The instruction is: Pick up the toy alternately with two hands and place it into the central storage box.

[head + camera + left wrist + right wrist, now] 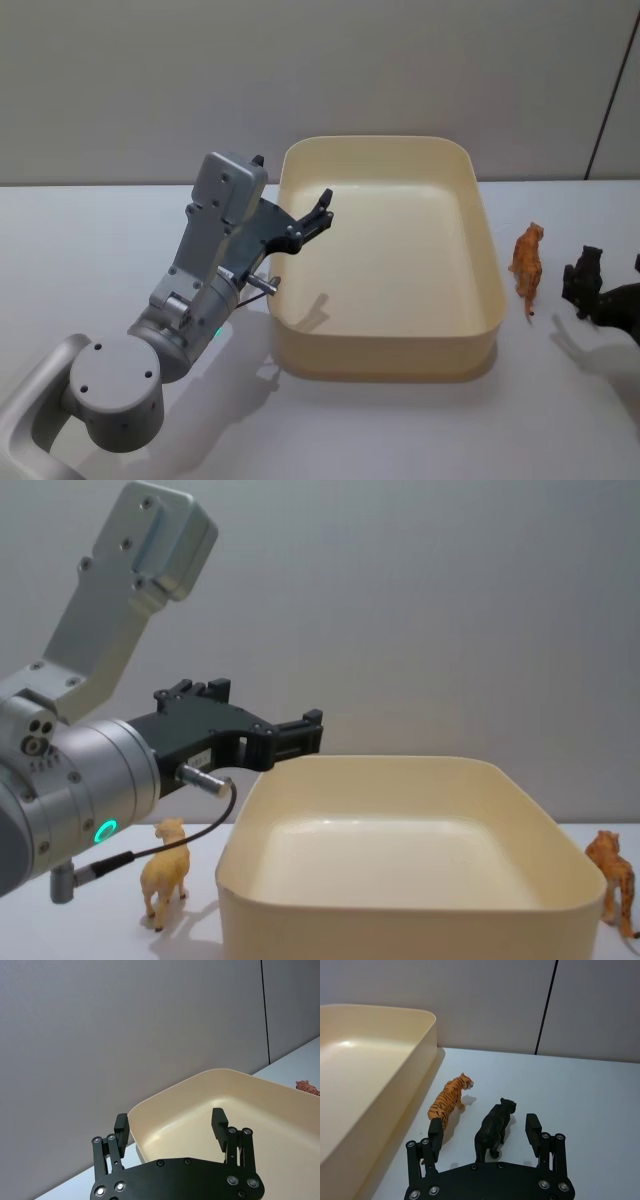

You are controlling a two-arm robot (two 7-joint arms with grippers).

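We see bright, even, soft light from overhead in all views. Shadows pale, soft-edged. Head view: storage box (380, 355) throws narrow shadow on bench (100, 230) along its near wall. Left gripper (325, 207) leaves faint shadow on box floor. Orange tiger (527, 262) and black toy (584, 280) cast short shadows on bench just beside them. We note mild sheen on box floor in wrist and chest views. Green ring light (105, 830) glows on left wrist.

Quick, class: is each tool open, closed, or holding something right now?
Left tool: open, empty, over the box's edge.
Right tool: open, empty, by the black toy.
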